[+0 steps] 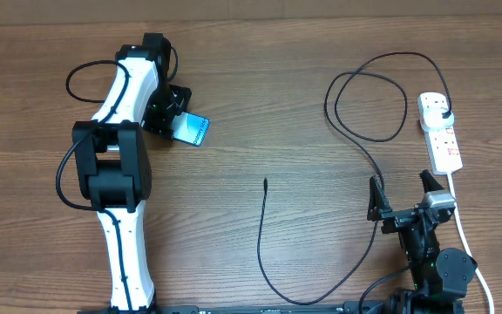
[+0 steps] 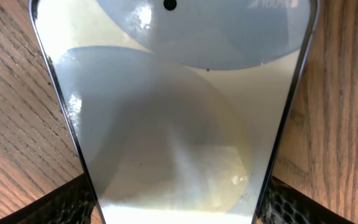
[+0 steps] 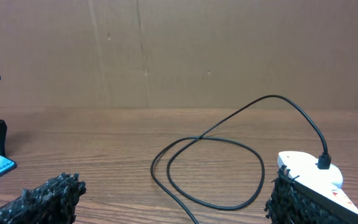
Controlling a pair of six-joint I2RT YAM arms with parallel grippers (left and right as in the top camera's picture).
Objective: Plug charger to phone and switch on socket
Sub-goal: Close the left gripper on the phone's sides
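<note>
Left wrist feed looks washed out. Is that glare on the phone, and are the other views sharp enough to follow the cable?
Left wrist: the phone fills the frame, its screen washed pale by reflections, with bright glare spots near the top left and only a faint "100%" readable. Overhead: even light and sharp, the cable clear against the wood. Right wrist: the cable loop is crisp, no glare.

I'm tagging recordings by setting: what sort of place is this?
Probably a robot test bench in a lab or workshop: a wood-grain table, a plain brown board behind it, plus a phone, charger cable and power strip.
</note>
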